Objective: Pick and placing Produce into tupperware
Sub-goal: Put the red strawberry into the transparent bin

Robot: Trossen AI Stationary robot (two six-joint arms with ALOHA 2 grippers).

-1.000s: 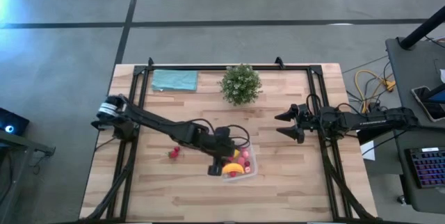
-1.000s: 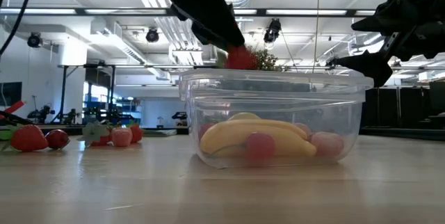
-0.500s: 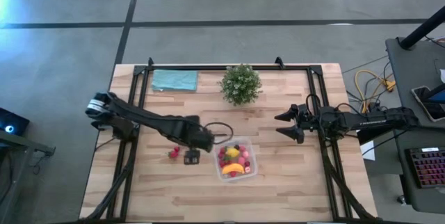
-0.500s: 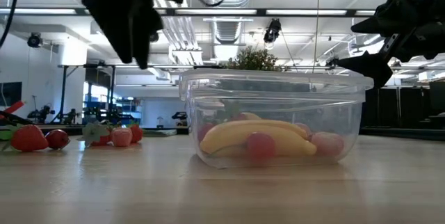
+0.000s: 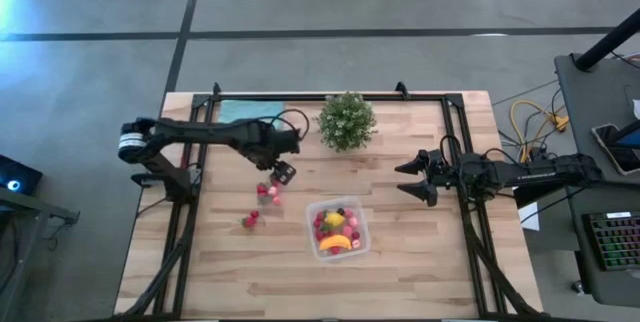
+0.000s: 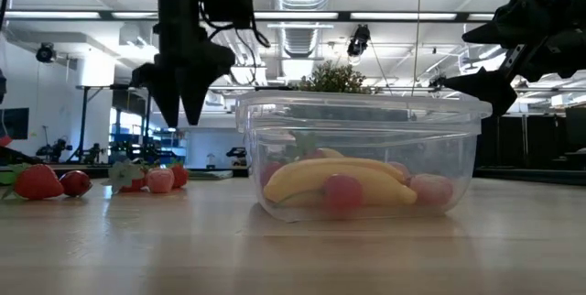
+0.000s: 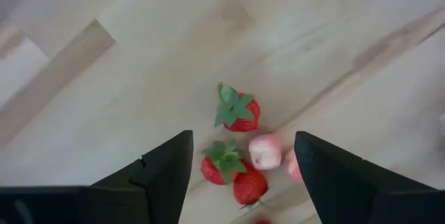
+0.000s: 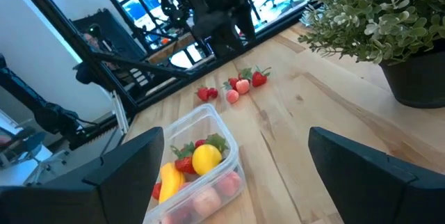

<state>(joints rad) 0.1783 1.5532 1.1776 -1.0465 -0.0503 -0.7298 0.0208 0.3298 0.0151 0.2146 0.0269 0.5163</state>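
- Several toy fruits lie in the small clear plastic tupperware [image 5: 340, 230] near the front of the pale wooden worktop [image 5: 420, 262]: a yellow-orange banana [image 6: 334, 178], a small yellow lemon [image 5: 336, 220] and red and pink pieces.
- Left of it, small red strawberries and a pink piece [image 5: 266, 194] lie loose on the worktop, with two more red pieces [image 5: 249, 220] a little nearer.
- Above this loose group hangs the left pincer [image 5: 281, 173], its fingers apart and empty.
- Well to the right waits the right pincer [image 5: 410, 179], open wide, holding nothing.
- Farthest back stand a bushy green potted plant [image 5: 346, 120] and a flat teal cloth [image 5: 240, 112].
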